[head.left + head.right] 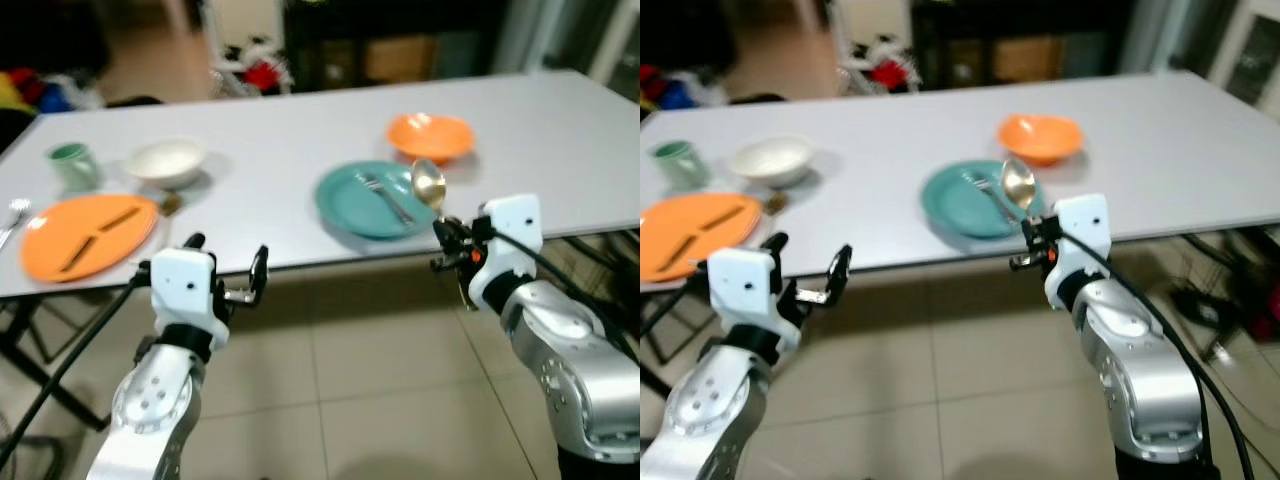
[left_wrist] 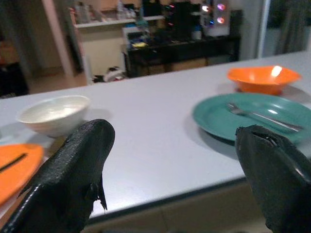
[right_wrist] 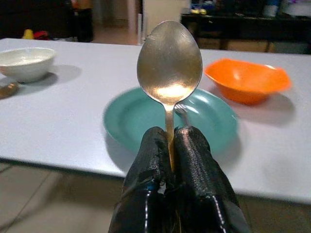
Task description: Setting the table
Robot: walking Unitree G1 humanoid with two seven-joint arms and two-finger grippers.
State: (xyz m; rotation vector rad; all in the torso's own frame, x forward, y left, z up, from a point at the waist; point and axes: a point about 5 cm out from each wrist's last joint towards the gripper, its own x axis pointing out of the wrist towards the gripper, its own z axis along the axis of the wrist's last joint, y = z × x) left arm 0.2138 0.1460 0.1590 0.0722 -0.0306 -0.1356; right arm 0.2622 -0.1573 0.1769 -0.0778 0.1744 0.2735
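1. The right gripper [image 3: 170,145], fingers pressed tight together, pinches the thin handle of a shiny metal spoon [image 3: 169,63]. The spoon stands upright, bowl at the top, its long axis vertical.
2. The spoon hangs just in front of the near edge of the long white table [image 1: 300,140]. The round teal plate [image 1: 350,205], with a metal fork [image 1: 383,196] lying on it, sits directly ahead of the spoon.
3. The left gripper [image 1: 228,262] is spread wide and empty, higher than the table top near a flat orange plate [image 1: 88,234].
4. The right arm is nearer the teal plate.

Pale tiled floor [image 1: 350,400] under a long white table [image 1: 300,130], dark shelving [image 2: 184,43] (little lights glowing) behind it.
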